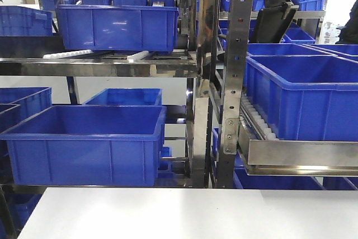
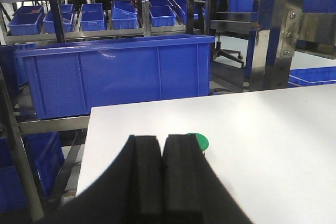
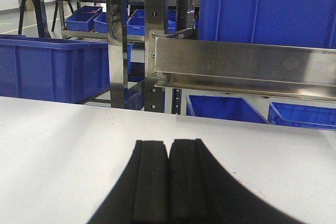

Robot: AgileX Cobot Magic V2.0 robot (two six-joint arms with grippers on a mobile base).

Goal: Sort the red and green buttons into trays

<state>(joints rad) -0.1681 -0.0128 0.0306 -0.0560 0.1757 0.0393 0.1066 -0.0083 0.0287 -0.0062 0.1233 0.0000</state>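
In the left wrist view a green button [image 2: 199, 141] shows only its cap on the white table [image 2: 262, 140], just past the tip of my left gripper [image 2: 161, 138] and slightly right of it. The left gripper is shut with its black pads pressed together and nothing between them. In the right wrist view my right gripper [image 3: 168, 142] is shut too, holding nothing, above bare white tabletop [image 3: 63, 145]. The red button and both trays are out of view. Neither gripper appears in the front view.
Steel shelving [image 1: 224, 82] with several deep blue crates [image 1: 84, 144] stands beyond the table's far edge [image 1: 184, 190]. A large blue crate [image 2: 115, 74] sits past the table's left corner. A steel shelf rail [image 3: 241, 69] runs behind the table on the right.
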